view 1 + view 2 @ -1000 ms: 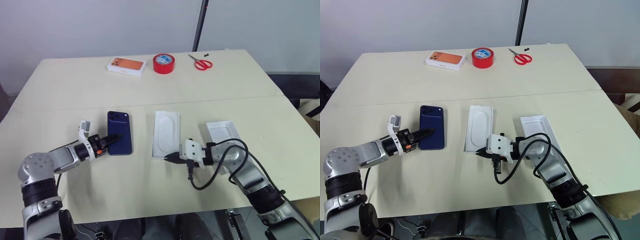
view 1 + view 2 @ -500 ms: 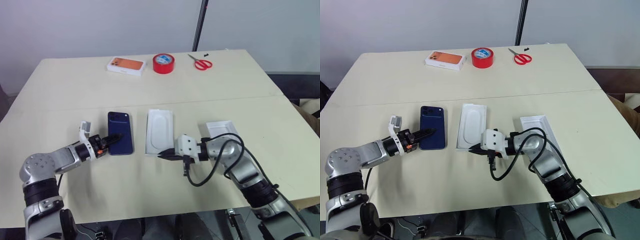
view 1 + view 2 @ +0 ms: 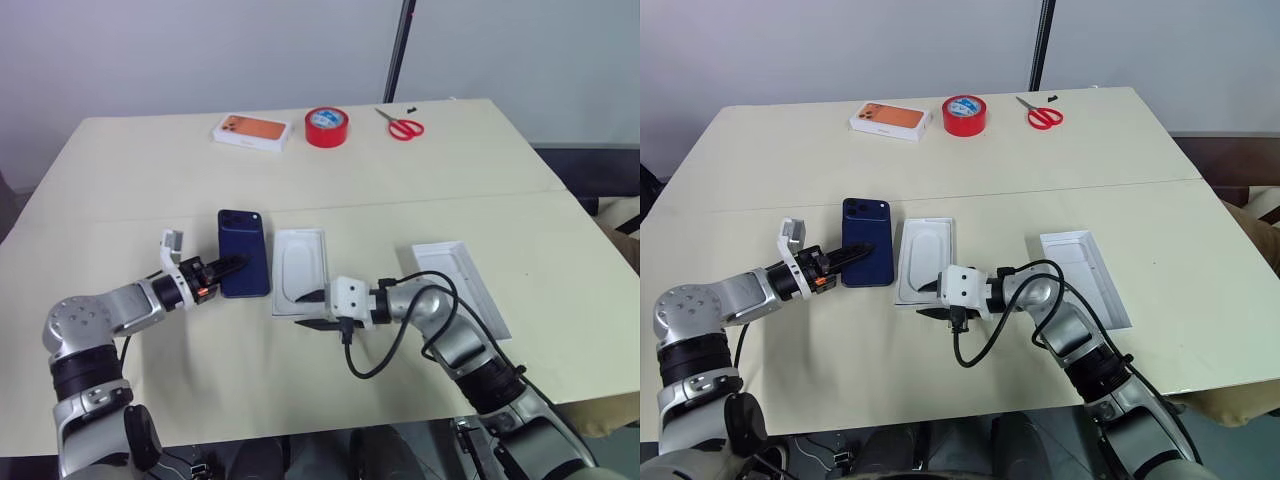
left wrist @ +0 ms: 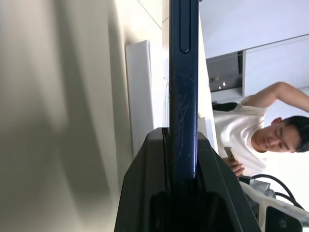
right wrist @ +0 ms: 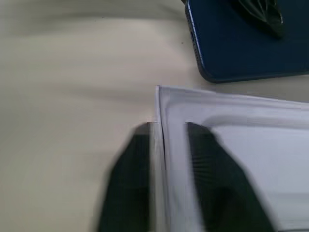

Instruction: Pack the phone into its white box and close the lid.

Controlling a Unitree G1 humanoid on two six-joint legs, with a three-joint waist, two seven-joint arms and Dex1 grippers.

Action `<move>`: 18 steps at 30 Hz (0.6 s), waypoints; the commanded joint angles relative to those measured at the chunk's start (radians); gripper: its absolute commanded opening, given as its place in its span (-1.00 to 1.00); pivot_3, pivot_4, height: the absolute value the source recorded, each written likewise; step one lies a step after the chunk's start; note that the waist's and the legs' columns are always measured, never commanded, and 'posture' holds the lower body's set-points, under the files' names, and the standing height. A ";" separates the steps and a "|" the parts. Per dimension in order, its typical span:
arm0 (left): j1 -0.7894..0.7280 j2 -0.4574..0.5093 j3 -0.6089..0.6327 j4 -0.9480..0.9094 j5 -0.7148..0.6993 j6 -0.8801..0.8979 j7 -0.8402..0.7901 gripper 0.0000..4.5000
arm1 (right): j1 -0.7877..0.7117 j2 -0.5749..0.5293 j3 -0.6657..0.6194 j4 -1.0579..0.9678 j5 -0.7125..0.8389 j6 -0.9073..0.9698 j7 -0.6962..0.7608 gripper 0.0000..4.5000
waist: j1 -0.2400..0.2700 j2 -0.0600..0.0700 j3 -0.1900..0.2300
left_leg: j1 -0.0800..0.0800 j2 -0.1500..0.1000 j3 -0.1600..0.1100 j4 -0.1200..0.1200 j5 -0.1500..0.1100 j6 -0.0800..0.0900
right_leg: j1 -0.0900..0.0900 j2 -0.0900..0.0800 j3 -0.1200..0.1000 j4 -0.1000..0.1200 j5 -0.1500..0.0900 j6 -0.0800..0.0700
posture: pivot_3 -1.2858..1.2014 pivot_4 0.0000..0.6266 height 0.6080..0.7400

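Left eye view: the phone [image 3: 246,262], a slim glossy navy slab, sits centre-left, its left edge pinched by the left gripper [image 3: 232,266]. With so short a hold it may pivot or slip. Just right lies a matte recessed white tray [image 3: 300,270]; the lid [image 3: 462,290] is lower right. Left wrist view: fingers [image 4: 145,193] clamp the scuffed edge. Right wrist view: the right gripper [image 5: 166,130] is narrowly parted astride the tray's thin rim and could snag it.

The dark blue phone [image 3: 245,266] lies back-up (camera cluster at its far corner), just beside the shallow white box [image 3: 301,284]. The white lid [image 3: 462,288] rests open-side up, well apart.
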 commanded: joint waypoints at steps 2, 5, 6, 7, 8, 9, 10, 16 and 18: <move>-0.020 0.025 0.030 -0.024 -0.046 0.012 -0.018 -1.00 | -0.011 -0.030 -0.046 -0.063 0.070 0.031 0.046 0.47 | 0.001 0.000 0.000 | 0.000 0.000 0.000 0.000 0.000 0.000 | 0.000 0.000 0.000 0.000 0.000 0.000 | 0.03 -0.52 1.00; -0.038 0.020 0.039 -0.014 -0.053 0.020 -0.004 -1.00 | -0.045 -0.002 -0.102 -0.077 0.148 0.111 0.031 0.47 | 0.000 0.000 0.000 | 0.000 0.000 0.000 0.000 0.000 0.000 | 0.000 0.000 0.000 0.000 0.000 0.000 | 0.03 -0.52 1.00; -0.048 0.012 0.045 -0.017 -0.064 0.027 0.006 -1.00 | -0.059 0.011 -0.128 -0.079 0.182 0.147 0.021 0.47 | 0.000 0.000 0.000 | 0.000 0.000 0.000 0.000 0.000 0.000 | 0.000 0.000 0.000 0.000 0.000 0.000 | 0.03 -0.52 1.00; -0.058 0.003 0.050 -0.025 -0.077 0.035 0.015 -1.00 | -0.075 0.026 -0.155 -0.073 0.207 0.175 0.004 0.47 | 0.001 0.000 0.000 | 0.000 0.000 0.000 0.000 0.000 0.000 | 0.000 0.000 0.000 0.000 0.000 0.000 | 0.03 -0.52 1.00; -0.065 -0.004 0.054 -0.033 -0.088 0.043 0.023 -1.00 | -0.086 0.036 -0.174 -0.065 0.220 0.195 -0.013 0.47 | 0.001 0.000 0.000 | 0.000 0.000 0.000 0.000 0.000 0.000 | 0.000 0.000 0.000 0.000 0.000 0.000 | 0.03 -0.52 1.00; -0.068 -0.008 0.057 -0.040 -0.095 0.048 0.031 -1.00 | -0.093 0.042 -0.185 -0.062 0.227 0.209 -0.024 0.25 | 0.001 0.000 0.000 | 0.000 0.000 0.000 0.000 0.000 0.000 | 0.000 0.000 0.000 0.000 0.000 0.000 | 0.03 -0.52 1.00; -0.070 -0.009 0.064 -0.036 -0.104 0.055 0.038 -1.00 | -0.105 0.051 -0.195 -0.040 0.219 0.202 -0.046 0.10 | 0.001 0.000 0.000 | 0.000 0.000 0.000 0.000 0.000 0.000 | 0.000 0.000 0.000 0.000 0.000 0.000 | 0.03 -0.52 1.00; -0.051 0.027 0.074 -0.049 -0.132 0.071 0.043 -1.00 | -0.156 0.066 -0.102 0.143 0.011 0.052 -0.168 -0.98 | -0.006 0.000 0.000 | 0.000 0.000 0.000 0.000 0.000 0.000 | -0.001 0.000 0.000 0.001 0.000 0.000 | 0.03 -0.52 1.00; -0.063 0.069 0.086 -0.018 -0.132 0.075 0.030 -1.00 | -0.160 0.106 -0.068 0.197 -0.007 0.007 -0.170 -0.98 | -0.010 0.000 0.000 | 0.000 0.000 0.001 0.000 0.000 0.000 | -0.002 0.001 0.001 0.001 0.000 0.000 | 0.03 -0.52 1.00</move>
